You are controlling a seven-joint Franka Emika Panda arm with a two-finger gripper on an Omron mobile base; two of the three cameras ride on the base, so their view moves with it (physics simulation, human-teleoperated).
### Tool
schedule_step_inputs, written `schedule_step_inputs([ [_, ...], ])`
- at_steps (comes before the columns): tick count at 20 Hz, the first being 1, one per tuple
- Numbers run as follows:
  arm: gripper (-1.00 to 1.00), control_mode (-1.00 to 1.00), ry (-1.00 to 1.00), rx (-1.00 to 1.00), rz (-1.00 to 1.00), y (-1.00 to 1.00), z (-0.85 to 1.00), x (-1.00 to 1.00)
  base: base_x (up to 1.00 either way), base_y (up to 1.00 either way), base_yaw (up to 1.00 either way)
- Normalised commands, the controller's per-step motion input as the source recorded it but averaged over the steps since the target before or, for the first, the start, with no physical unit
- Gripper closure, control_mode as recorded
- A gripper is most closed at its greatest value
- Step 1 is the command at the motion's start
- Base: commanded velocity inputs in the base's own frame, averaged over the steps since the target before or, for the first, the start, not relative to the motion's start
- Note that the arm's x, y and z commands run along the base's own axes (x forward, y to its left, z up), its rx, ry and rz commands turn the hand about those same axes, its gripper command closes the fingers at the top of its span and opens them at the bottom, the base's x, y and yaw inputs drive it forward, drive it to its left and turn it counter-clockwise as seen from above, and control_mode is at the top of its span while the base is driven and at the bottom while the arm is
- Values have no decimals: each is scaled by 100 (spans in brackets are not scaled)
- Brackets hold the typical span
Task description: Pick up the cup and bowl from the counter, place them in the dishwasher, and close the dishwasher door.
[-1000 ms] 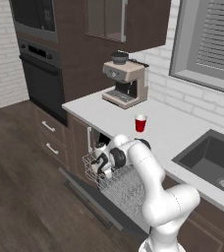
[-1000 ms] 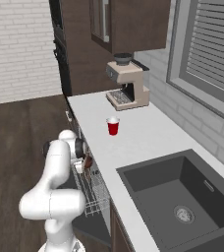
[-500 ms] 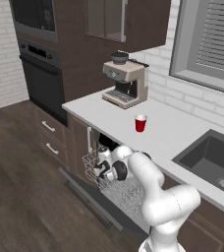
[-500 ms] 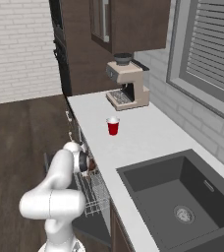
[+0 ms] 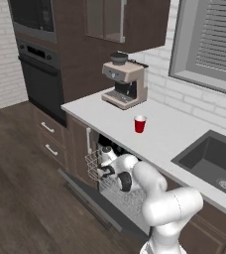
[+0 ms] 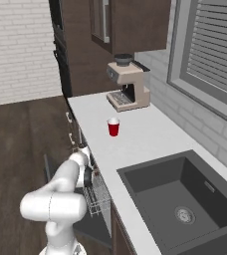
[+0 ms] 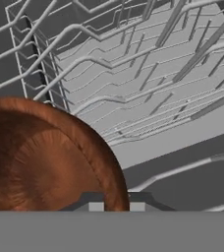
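Observation:
The dark-brown bowl fills the lower left of the hand view, and my gripper is shut on its rim just above the pale wire rack. From the left base view, my gripper is down in the pulled-out rack of the dishwasher, below the counter's edge. The dishwasher door lies dropped open in front of it. On the grey-white counter the red cup stands upright and apart from the arm; it is also seen at cup.
A beige coffee machine stands at the back of the counter, left of the cup. The dark sink is inset to the right. A black wall oven and brown drawers stand to the left, with wood floor in front.
My hand has sunk lower and further into the rack with the bowl. The cup has not moved.

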Motion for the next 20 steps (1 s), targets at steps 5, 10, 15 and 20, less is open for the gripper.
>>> schedule_step_inputs([
  [5, -100, -100, 5, -4, 12, 92, -93, -89, 0, 0, 0],
  [10, -100, -100, 18, 0, 12, 100, -62, -94, 0, 0, 0],
  [15, -100, -100, 3, -1, 1, 40, 47, -51, 0, 0, 0],
  [20, -100, -100, -1, -1, 0, 2, 89, -49, 0, 0, 0],
])
